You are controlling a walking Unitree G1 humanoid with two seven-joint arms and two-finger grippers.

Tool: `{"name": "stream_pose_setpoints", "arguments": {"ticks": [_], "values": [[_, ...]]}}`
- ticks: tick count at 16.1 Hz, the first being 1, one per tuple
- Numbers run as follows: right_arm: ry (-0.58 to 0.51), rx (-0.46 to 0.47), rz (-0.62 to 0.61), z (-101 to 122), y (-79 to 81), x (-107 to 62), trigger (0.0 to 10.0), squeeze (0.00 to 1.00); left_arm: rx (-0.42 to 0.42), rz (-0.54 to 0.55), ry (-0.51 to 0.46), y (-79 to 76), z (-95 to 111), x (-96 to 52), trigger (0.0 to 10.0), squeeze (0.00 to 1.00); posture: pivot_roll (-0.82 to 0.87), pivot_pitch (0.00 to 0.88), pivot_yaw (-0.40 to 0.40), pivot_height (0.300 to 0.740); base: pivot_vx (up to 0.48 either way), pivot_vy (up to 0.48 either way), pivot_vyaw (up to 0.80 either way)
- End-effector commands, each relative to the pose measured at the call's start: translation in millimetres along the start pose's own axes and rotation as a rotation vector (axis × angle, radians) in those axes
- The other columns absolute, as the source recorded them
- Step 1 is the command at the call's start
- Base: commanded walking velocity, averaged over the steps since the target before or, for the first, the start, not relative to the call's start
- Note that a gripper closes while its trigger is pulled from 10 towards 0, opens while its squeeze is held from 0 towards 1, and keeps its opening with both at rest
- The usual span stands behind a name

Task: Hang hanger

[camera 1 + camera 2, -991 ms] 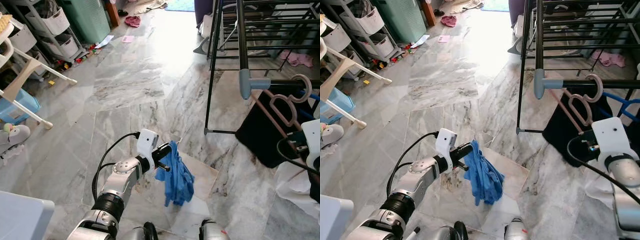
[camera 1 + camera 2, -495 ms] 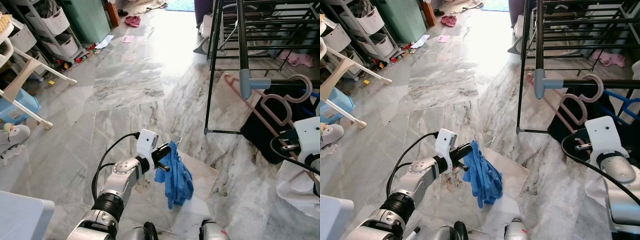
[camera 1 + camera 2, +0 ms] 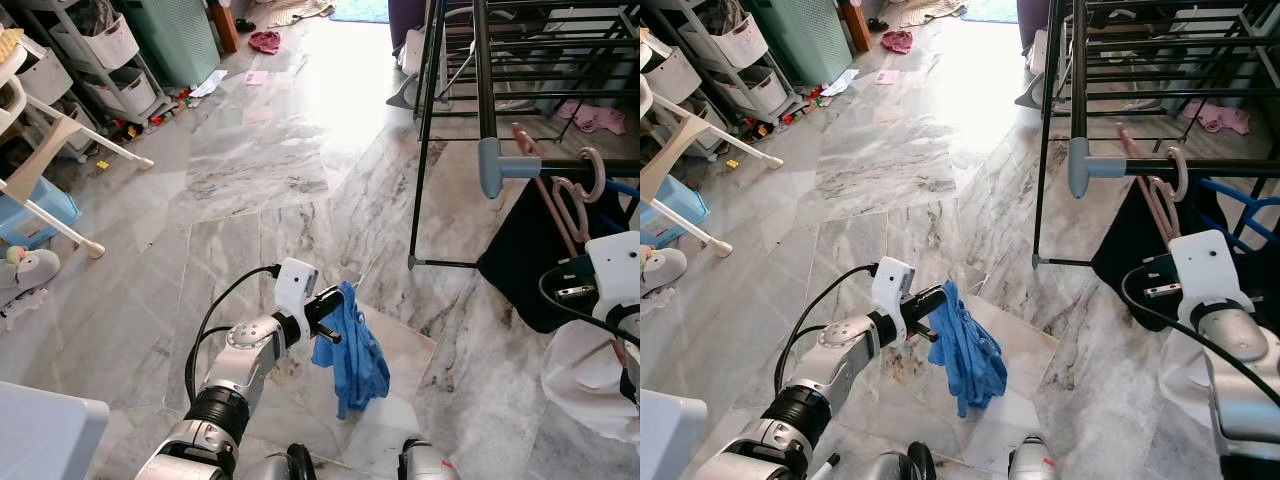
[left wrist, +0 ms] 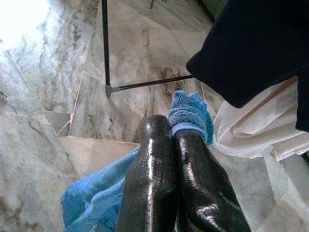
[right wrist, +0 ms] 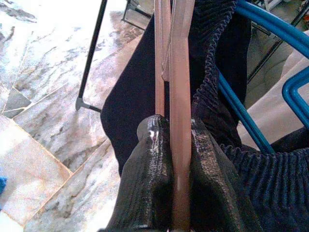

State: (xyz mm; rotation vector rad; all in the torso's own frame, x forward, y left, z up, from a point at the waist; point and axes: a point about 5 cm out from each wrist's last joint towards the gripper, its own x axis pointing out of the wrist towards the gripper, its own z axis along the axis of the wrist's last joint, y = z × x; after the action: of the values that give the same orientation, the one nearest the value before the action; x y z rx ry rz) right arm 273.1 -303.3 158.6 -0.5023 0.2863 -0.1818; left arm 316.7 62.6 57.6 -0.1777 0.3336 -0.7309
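Pink hanger at the drying rack rail

My right gripper has its jaws pinched on the pink hanger, whose hook sits at the black rail of the drying rack. My left gripper has its jaws pressed together on a blue cloth above the marble floor.

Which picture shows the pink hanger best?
The left eye view: the pink hanger shows in part there, its hook at the black rail. The right eye view shows it edge-on. The right wrist view shows just its bar, pinched in the right gripper. The left wrist view misses it.
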Motion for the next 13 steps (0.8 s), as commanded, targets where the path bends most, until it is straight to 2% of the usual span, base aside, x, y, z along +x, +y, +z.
{"name": "stream_pose_setpoints", "arguments": {"ticks": [1,2,4,5,6,7,9,11,12,13], "values": [[0.007,-0.004,0.009,-2.2,1.4,0.3,0.0,0.0,-0.001,0.021,-0.001,4.1,-1.8,-2.9,10.0,0.0,-0.3,0.188,0.154,0.74,0.0,0.0,0.0],[0.012,-0.009,0.0,-2.7,1.1,1.1,0.0,0.0,0.0,0.022,-0.001,4.3,-1.8,-2.9,10.0,0.0,-0.3,0.187,0.153,0.74,0.0,0.0,0.0],[0.018,-0.032,0.003,-3.8,2.9,2.9,2.7,0.0,0.002,0.023,-0.001,4.4,-1.7,-2.5,10.0,0.0,-0.3,0.187,0.154,0.74,0.0,0.0,0.0],[0.018,-0.046,0.01,-4.1,4.3,3.8,4.6,0.0,0.002,0.023,0.0,4.6,-1.6,-2.4,10.0,0.0,-0.3,0.187,0.154,0.74,0.0,0.0,0.0],[0.02,-0.057,0.009,-4.5,5.0,4.2,10.0,0.0,0.004,0.023,0.0,4.6,-1.6,-2.5,10.0,0.0,-0.3,0.187,0.154,0.74,0.0,0.0,0.0],[0.02,-0.052,0.011,-4.6,6.3,4.7,10.0,1.0,0.005,0.023,0.001,4.6,-2.0,-2.7,10.0,0.0,-0.3,0.186,0.154,0.74,0.0,0.0,0.0],[0.018,-0.081,0.004,-3.6,8.4,6.0,10.0,1.0,0.005,0.026,0.002,5.2,-3.2,-3.4,10.0,0.0,-0.3,0.186,0.153,0.74,0.0,0.0,0.0],[0.015,-0.089,-0.001,-1.6,8.7,7.8,10.0,0.89,0.005,0.027,0.001,5.3,-3.0,-3.3,10.0,0.0,-0.3,0.184,0.152,0.74,0.0,0.0,0.0],[0.012,-0.092,-0.004,0.3,7.9,9.3,10.0,0.15,0.006,0.026,0.001,4.8,-3.1,-3.0,10.0,0.0,-0.3,0.184,0.151,0.74,0.0,0.0,0.0],[0.007,-0.094,-0.006,2.4,7.0,10.9,10.0,0.01,0.006,0.024,0.002,4.7,-3.1,-2.9,10.0,0.0,-0.3,0.184,0.151,0.74,0.0,0.0,0.0]]}}
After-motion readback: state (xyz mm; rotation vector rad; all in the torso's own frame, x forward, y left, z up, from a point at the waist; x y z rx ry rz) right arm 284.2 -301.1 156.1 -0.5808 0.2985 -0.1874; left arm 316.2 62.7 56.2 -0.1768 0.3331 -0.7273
